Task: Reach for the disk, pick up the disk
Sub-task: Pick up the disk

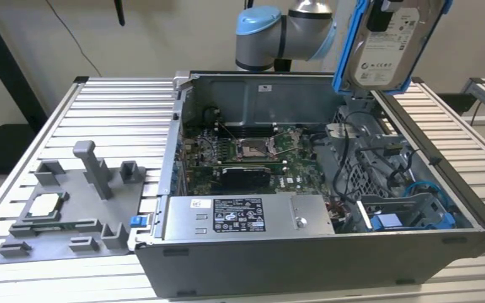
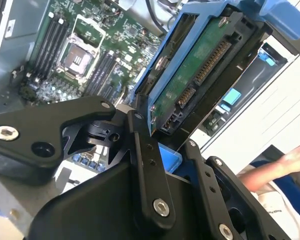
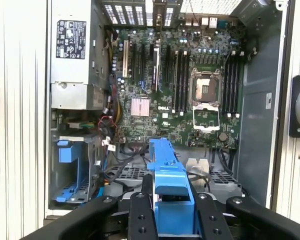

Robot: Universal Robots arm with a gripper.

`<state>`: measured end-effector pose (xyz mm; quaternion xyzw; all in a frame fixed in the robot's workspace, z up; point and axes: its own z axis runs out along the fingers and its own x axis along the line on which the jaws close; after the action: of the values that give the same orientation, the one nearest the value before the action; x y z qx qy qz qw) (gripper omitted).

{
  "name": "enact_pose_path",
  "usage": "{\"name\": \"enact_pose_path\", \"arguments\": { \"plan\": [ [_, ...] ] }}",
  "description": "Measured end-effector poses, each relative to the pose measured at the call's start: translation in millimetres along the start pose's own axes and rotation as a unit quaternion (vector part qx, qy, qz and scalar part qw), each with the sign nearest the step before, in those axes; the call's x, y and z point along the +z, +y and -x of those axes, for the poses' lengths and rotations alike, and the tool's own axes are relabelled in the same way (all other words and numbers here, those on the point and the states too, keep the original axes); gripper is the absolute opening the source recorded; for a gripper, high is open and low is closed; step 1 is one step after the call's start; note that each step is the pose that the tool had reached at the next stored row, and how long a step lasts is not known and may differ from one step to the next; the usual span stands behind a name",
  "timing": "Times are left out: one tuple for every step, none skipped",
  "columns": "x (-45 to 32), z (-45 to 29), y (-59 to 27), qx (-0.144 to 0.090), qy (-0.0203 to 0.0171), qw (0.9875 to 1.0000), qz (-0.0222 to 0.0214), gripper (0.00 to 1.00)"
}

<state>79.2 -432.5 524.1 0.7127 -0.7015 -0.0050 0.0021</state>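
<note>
1. The open computer case (image 1: 310,252) is seen on the slatted table (image 1: 116,113), toward the edge at the exterior view's right.
2. The hard drive (image 1: 386,47) in its blue bracket (image 1: 350,44) is held upright, lifted clear above the case's rear corner.
3. The gripper (image 3: 172,210) is pinched on the bracket; the pick-up is judged complete, so only a steady grip is called for.
4. White labels are seen on the drive; no print is read off.

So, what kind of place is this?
Probably a robotics test bench for computer assembly: an open computer case on a slatted metal table, a grey fixture tray beside it, the disk lifted above.
</note>
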Motion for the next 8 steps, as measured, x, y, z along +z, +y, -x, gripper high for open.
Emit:
{"name": "enact_pose_path", "arguments": {
  "plan": [
    [0.1, -3.1, 0.1, 0.0, 0.0, 1.0, 0.0, 0.0],
    [0.2, -6.5, 0.1, 0.0, 0.0, 1.0, 0.0, 0.0],
    [0.3, -9.6, 0.2, 0.0, -0.0001, 1.0, 0.0, 0.0],
    [0.3, -13.0, 0.2, 0.0, -0.0001, 1.0, 0.0, 0.0],
    [0.4, -16.1, 0.3, 0.0, 0.0, 1.0, 0.0, 0.0],
    [0.5, -18.9, 0.3, 0.0, -0.0001, 1.0, 0.0, 0.0],
    [0.6, -22.2, 0.4, 0.001, -0.0001, 1.0, 0.0, 0.0],
    [0.6, -25.4, 0.4, 0.001, 0.0, 1.0, 0.0, 0.0]
  ]
}}
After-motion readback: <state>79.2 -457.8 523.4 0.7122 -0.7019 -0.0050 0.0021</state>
